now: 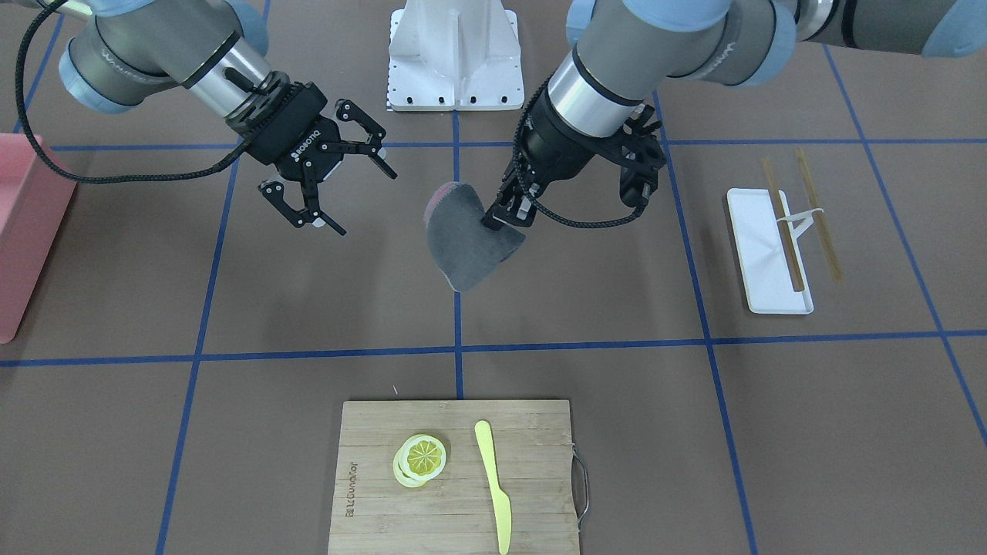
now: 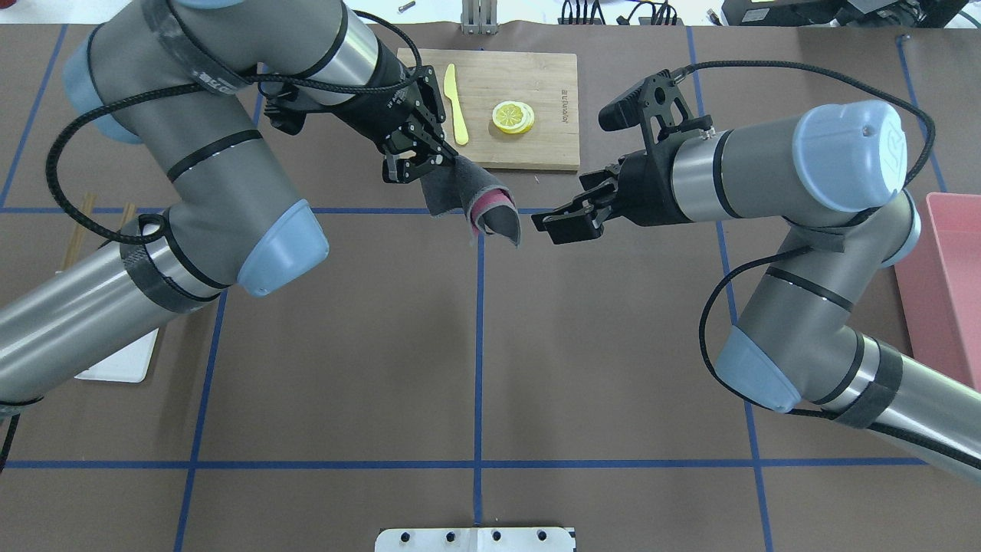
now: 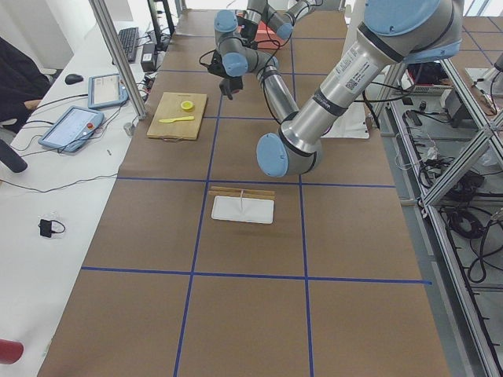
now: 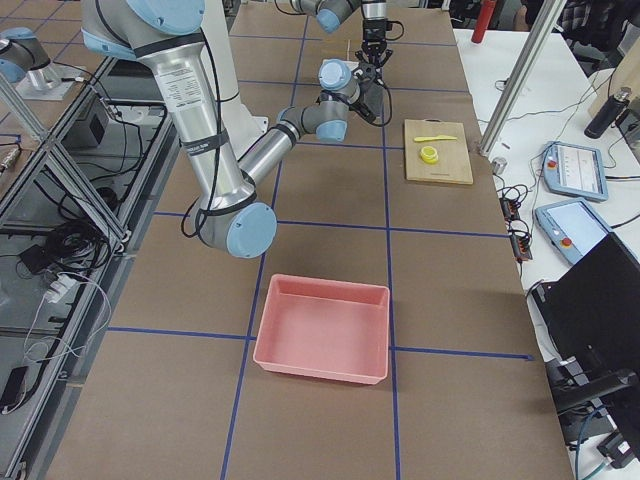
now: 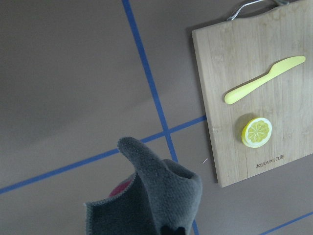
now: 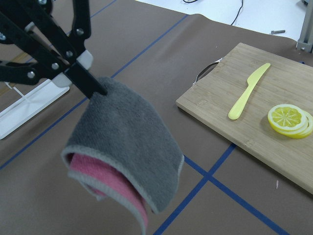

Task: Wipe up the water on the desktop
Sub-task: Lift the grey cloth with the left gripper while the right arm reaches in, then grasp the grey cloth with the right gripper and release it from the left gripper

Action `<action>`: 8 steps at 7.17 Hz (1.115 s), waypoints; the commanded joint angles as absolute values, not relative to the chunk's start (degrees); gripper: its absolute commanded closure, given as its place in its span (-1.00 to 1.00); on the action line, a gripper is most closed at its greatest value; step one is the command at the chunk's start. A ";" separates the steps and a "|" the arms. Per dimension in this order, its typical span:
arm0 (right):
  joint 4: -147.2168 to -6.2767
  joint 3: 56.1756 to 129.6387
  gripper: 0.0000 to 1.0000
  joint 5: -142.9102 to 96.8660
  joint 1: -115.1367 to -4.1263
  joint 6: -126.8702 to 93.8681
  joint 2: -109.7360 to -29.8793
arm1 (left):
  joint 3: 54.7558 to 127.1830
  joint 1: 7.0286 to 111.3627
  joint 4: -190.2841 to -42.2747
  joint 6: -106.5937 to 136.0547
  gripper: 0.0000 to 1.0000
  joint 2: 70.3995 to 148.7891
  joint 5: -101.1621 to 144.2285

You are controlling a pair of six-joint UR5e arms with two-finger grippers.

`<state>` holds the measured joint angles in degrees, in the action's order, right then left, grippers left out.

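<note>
Your left end effector (image 1: 500, 222) is clenched on one corner of the grey cloth (image 1: 470, 243), which hangs folded above the middle of the brown table (image 1: 308, 301), while your right end effector (image 1: 365, 202) hovers near it, fingers spread and empty.

Grey arms (image 2: 214, 176), pale-blue joint caps (image 2: 843, 153), black cables (image 2: 700, 326), ROBOTIQ-marked right claw (image 1: 366, 203).

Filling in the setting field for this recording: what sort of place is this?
Probably a robotics lab rather than a home kitchen: the desktop is gridded with blue tape, an aluminium post stands at its edge, and operator tablets lie alongside.
</note>
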<state>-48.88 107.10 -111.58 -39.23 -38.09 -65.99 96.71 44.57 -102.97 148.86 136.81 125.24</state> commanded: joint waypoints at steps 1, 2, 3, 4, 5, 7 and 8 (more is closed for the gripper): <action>-47.03 107.14 -1.00 -111.09 -36.92 -38.32 -65.83 | 96.50 41.76 -103.01 151.61 1.00 137.99 122.18; -47.02 107.14 -1.00 -110.92 -36.04 -38.32 -65.83 | 96.50 41.57 -103.01 151.79 1.00 138.34 122.08; -47.02 107.14 -0.99 -110.92 -35.60 -38.32 -65.74 | 96.50 41.14 -103.01 153.09 1.00 138.43 122.08; -47.11 107.14 -0.88 -110.40 -35.51 -38.32 -65.31 | 96.42 40.61 -103.01 153.19 1.00 138.78 121.99; -47.11 107.14 -0.75 -110.39 -35.51 -38.32 -65.30 | 96.42 40.43 -103.01 153.19 1.00 138.78 121.99; -47.11 107.14 0.24 -110.39 -35.51 -38.32 -65.04 | 96.42 40.34 -103.01 153.11 1.00 138.60 121.90; -47.11 107.14 0.64 -110.39 -35.59 -38.41 -65.13 | 96.42 40.34 -103.01 153.11 1.00 138.60 121.90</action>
